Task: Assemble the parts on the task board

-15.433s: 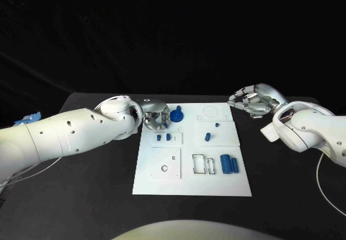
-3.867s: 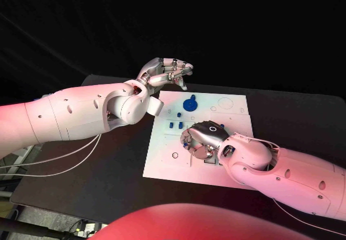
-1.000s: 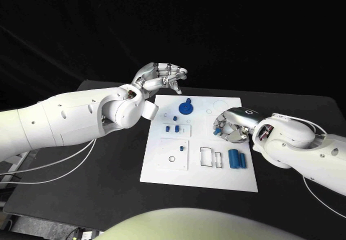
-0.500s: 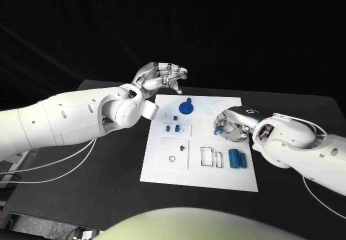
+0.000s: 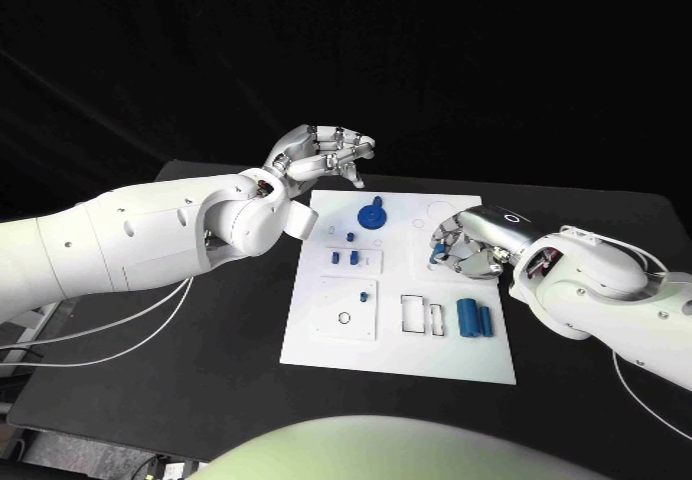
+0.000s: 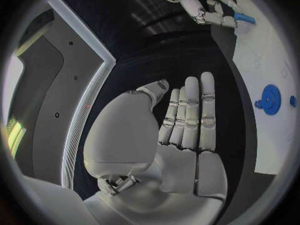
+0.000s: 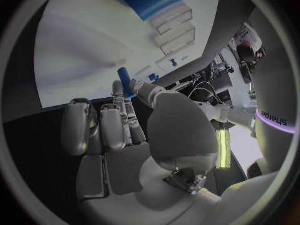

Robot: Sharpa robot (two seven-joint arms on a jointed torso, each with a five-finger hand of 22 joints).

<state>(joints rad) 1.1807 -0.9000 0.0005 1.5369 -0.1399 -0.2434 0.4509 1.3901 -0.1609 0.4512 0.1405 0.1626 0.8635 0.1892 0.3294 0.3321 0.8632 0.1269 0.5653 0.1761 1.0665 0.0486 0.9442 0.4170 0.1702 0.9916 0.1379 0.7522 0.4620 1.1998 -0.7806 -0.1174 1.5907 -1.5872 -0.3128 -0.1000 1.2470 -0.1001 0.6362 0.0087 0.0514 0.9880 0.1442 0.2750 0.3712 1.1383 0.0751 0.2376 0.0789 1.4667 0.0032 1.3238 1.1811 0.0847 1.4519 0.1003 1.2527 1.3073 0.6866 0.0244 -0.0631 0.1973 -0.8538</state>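
The white task board [image 5: 326, 342] lies in the middle of the black table. My right hand [image 5: 467, 243] hovers over the board's right middle and pinches a small blue peg [image 7: 125, 81] between thumb and finger; the peg [image 6: 244, 19] also shows in the left wrist view. My left hand [image 5: 320, 152] is raised beyond the board's far left corner, fingers bent and side by side [image 6: 189, 116], holding nothing. A blue round part [image 5: 374, 214] stands near the board's far edge. Small blue pegs [image 5: 336, 256] stand left of centre. Two blue cylinders [image 5: 475, 317] lie side by side at the near right.
Rectangular slots [image 5: 415, 314] lie left of the cylinders, and a square plate with a round hole [image 5: 346, 305] sits at the board's near left. Black table [image 5: 216, 350] surrounds the board on all sides.
My right hand has moved in from beyond the board's far right corner to its right middle, with the peg now pinched. The left hand has risen and moved sideways.
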